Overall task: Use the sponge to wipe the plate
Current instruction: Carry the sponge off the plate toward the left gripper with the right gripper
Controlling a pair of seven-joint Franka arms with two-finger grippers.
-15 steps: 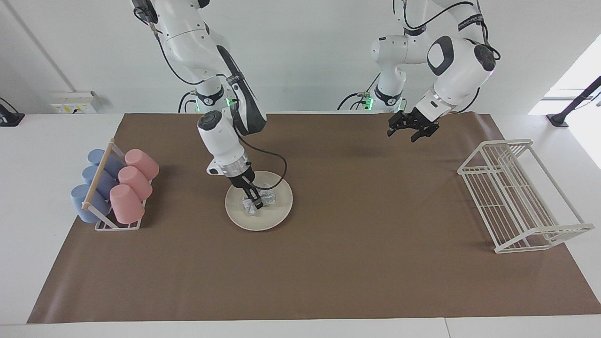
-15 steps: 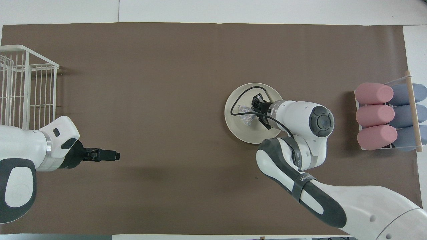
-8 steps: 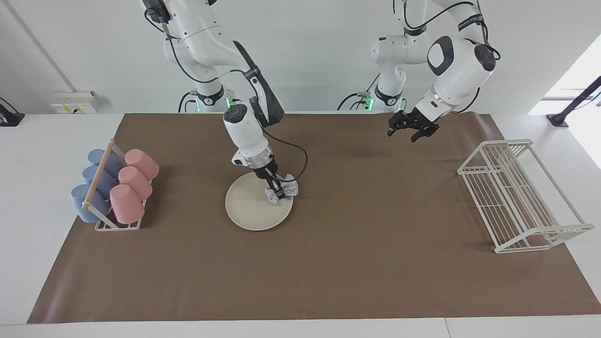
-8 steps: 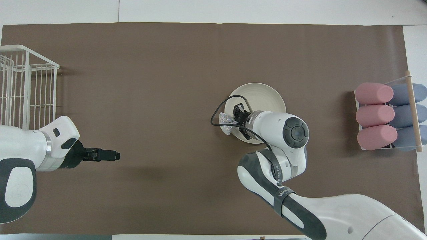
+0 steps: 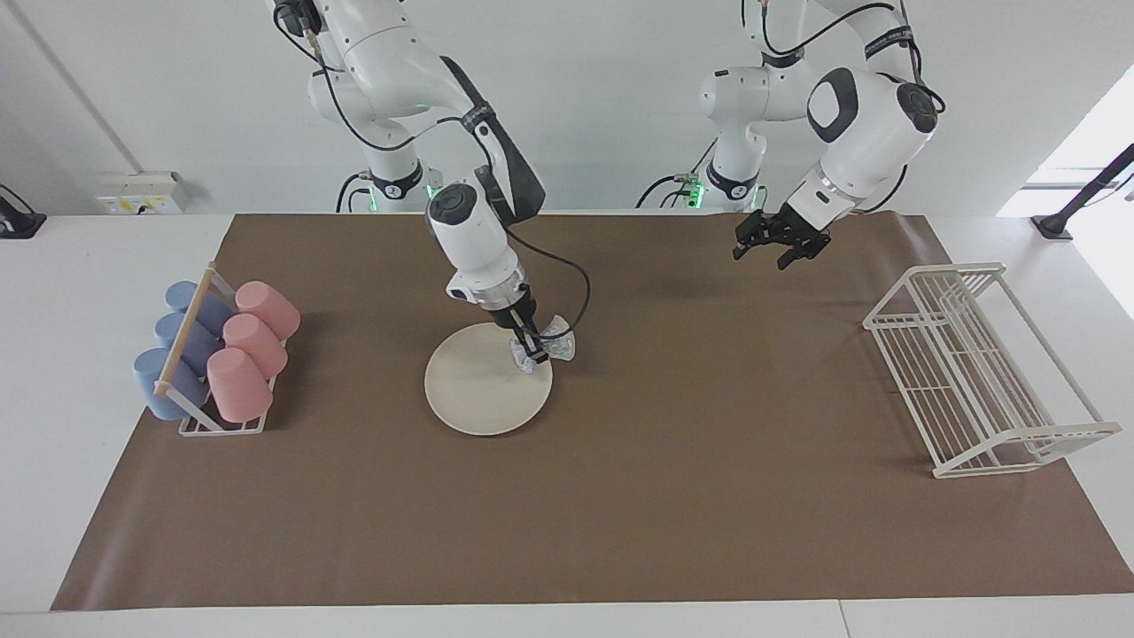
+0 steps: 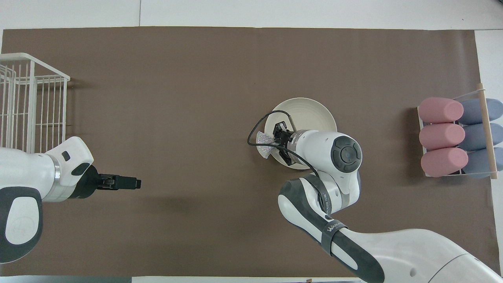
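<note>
The right gripper (image 5: pixel 532 347) is clamped on the sponge (image 5: pixel 547 349), which hangs in its fingertips over the plate's edge on the side toward the left arm's end of the table. A second ago that same gripper had the sponge pressed down near the middle of the plate (image 5: pixel 478 385); since then it has swept the wad across to the rim and lifted it a little, so the sponge now juts out past the plate's edge over the brown mat (image 5: pixel 620 514). The plate itself has not shifted. It lies on the mat beside the cup rack (image 5: pixel 217 350) with its pink and blue cups, toward the right arm's end. The left gripper (image 5: pixel 780 241) waits with its fingers apart, raised over the mat near the white wire rack (image 5: pixel 983 372), unchanged from before.
</note>
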